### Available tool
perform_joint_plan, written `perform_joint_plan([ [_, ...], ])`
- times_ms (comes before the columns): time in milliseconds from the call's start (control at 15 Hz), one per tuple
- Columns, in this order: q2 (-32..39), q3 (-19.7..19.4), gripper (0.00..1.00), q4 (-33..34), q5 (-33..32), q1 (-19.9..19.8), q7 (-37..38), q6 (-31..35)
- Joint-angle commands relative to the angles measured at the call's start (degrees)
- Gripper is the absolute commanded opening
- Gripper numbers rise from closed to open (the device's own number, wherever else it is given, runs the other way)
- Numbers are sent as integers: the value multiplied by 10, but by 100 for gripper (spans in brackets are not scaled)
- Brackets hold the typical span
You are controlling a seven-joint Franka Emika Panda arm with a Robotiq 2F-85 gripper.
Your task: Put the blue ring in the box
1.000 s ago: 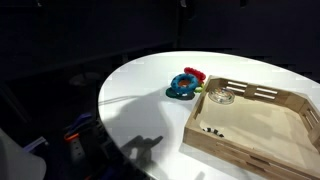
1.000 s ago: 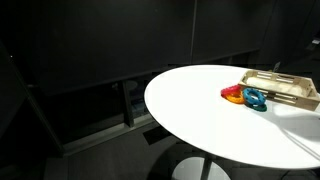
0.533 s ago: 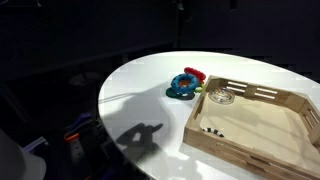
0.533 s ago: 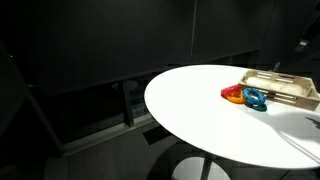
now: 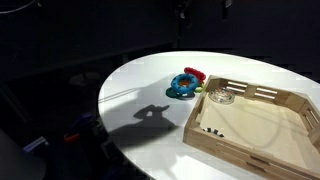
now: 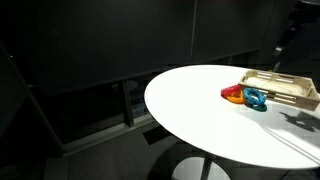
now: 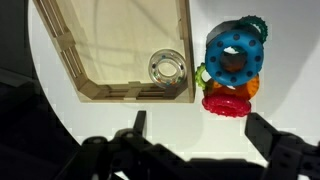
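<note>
The blue ring (image 7: 236,55) lies on the white table on top of a cluster of toy rings, just outside the box's wall; it also shows in both exterior views (image 5: 183,84) (image 6: 255,98). The box (image 7: 60,55) is a shallow light-wood tray, seen too in both exterior views (image 5: 295,100) (image 6: 290,92). In the wrist view my gripper (image 7: 200,135) is open and empty, high above the table, with its two dark fingers on either side of the spot just short of the ring cluster. The arm (image 6: 288,30) shows faintly at the upper right.
A red ring (image 7: 229,103), an orange ring (image 7: 254,88) and a thin dark-green ring (image 7: 258,22) sit around the blue one. A clear round object (image 7: 167,68) lies in the box near a corner. The round table's edge (image 5: 105,100) drops into darkness.
The arm's shadow has slid across the table toward the rings. The arm has come into view at the upper right of an exterior view. The rings and box have not moved.
</note>
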Motion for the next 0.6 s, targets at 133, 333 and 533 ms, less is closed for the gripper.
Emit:
perform_joint_plan([
  [133,84,12,100,42,28,17,6,31],
  [333,121,19,100,54,35,19,16,30],
  [533,147,25,100,55,28,20,40,25],
])
